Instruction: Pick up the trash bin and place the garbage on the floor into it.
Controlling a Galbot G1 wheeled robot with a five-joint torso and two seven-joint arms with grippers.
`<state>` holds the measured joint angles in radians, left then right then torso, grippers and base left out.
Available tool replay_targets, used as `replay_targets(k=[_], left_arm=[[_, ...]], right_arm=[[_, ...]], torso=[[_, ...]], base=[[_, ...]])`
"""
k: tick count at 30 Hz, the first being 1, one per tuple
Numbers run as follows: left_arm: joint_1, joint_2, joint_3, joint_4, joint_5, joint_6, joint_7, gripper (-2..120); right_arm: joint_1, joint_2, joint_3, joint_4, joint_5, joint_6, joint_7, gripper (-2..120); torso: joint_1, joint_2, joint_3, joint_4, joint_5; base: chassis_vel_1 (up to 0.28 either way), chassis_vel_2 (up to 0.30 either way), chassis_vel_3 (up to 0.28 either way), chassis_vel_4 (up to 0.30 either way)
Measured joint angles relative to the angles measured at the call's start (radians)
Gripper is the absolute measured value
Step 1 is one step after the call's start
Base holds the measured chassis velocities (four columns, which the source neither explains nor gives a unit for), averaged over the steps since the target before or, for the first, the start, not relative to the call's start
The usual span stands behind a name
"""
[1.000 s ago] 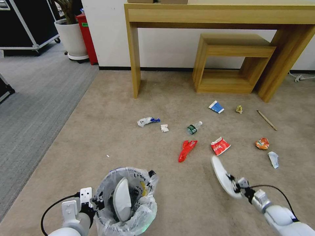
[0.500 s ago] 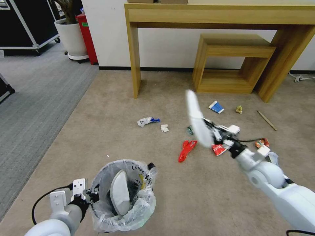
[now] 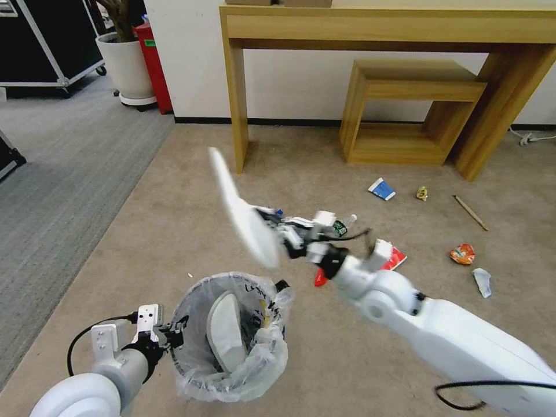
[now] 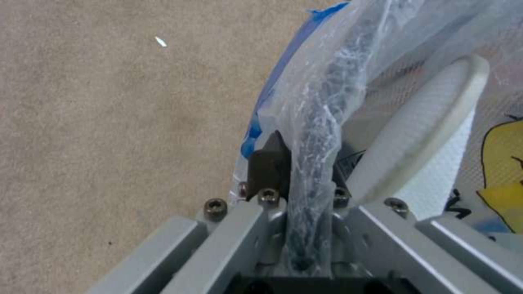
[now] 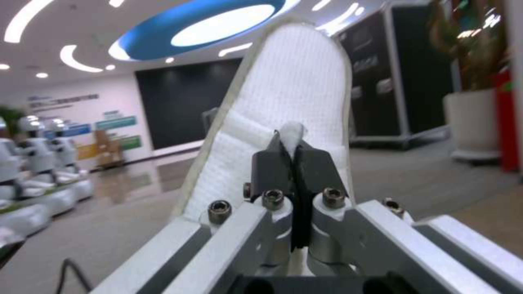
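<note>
The trash bin (image 3: 200, 289), lined with a crinkly plastic bag, stands low on the left with one white slipper (image 3: 226, 330) inside it. My left gripper (image 3: 168, 339) is shut on its rim; the left wrist view shows the left gripper (image 4: 305, 163) pinching the bag-covered rim (image 4: 327, 81). My right gripper (image 3: 278, 229) is shut on a second white slipper (image 3: 243, 217), held in the air just behind the bin. In the right wrist view the right gripper (image 5: 294, 159) pinches this slipper (image 5: 283, 102). On the floor (image 3: 324, 359) lies garbage: carton (image 3: 381, 189), yellow scrap (image 3: 422, 193), stick (image 3: 470, 212), orange wrapper (image 3: 463, 253), paper (image 3: 482, 282).
A wooden table (image 3: 382, 26) stands against the wall with a low wooden stool (image 3: 405, 110) under it. Grey carpet (image 3: 52, 174) lies to the left, with a potted plant (image 3: 124, 63) and a red bin (image 3: 153, 63) beyond. My right arm hides part of a red wrapper (image 3: 397, 259) and a bottle (image 3: 341, 227).
My right arm has swung the held slipper up from the lower right and over to the left, now above the bin. The bin and left gripper have shifted slightly.
</note>
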<state>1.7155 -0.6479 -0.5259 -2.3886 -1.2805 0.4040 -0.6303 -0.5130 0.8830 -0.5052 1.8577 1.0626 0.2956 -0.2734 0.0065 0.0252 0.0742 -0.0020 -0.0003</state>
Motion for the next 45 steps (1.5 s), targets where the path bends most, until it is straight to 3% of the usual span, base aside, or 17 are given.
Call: replay_targets(k=[1,3,8,25,43,45], left_arm=[[0.000,0.000,0.000,0.000,0.000,0.000,0.000,0],[-0.005,0.011,-0.023,0.008,-0.030,-0.005,-0.008,0],[0.008,0.011,-0.033,0.011,-0.030,-0.006,-0.014,0],[0.037,0.011,-0.069,-0.013,-0.037,-0.011,-0.034,0],[0.092,0.003,-0.115,-0.048,-0.046,-0.012,-0.047,0],[0.097,0.005,-0.120,-0.048,-0.047,-0.012,-0.046,0]], right_arm=[[0.000,0.000,0.000,0.000,0.000,0.000,0.000,0],[0.051,0.098,-0.148,-0.077,-0.022,0.000,0.011,0],[0.023,0.138,-0.196,-0.128,-0.060,0.008,0.011,0],[-0.054,0.021,-0.218,-0.141,-0.134,0.040,-0.020,0],[-0.006,0.023,-0.234,-0.153,-0.155,0.055,0.000,0],[0.009,0.016,-0.234,-0.150,-0.158,0.055,-0.011,7]], torso=[[0.000,0.000,0.000,0.0000,0.0000],[0.000,0.000,0.000,0.0001,0.0001],[0.000,0.000,0.000,-0.0001,0.0002],[0.000,0.000,0.000,-0.0002,0.0005],[0.000,0.000,0.000,-0.0001,0.0005],[0.000,0.000,0.000,-0.0001,0.0004]], base=[[0.000,0.000,0.000,0.000],[0.000,0.000,0.000,0.000],[0.000,0.000,0.000,0.000],[0.000,0.000,0.000,0.000],[0.000,0.000,0.000,0.000],[0.000,0.000,0.000,0.000]])
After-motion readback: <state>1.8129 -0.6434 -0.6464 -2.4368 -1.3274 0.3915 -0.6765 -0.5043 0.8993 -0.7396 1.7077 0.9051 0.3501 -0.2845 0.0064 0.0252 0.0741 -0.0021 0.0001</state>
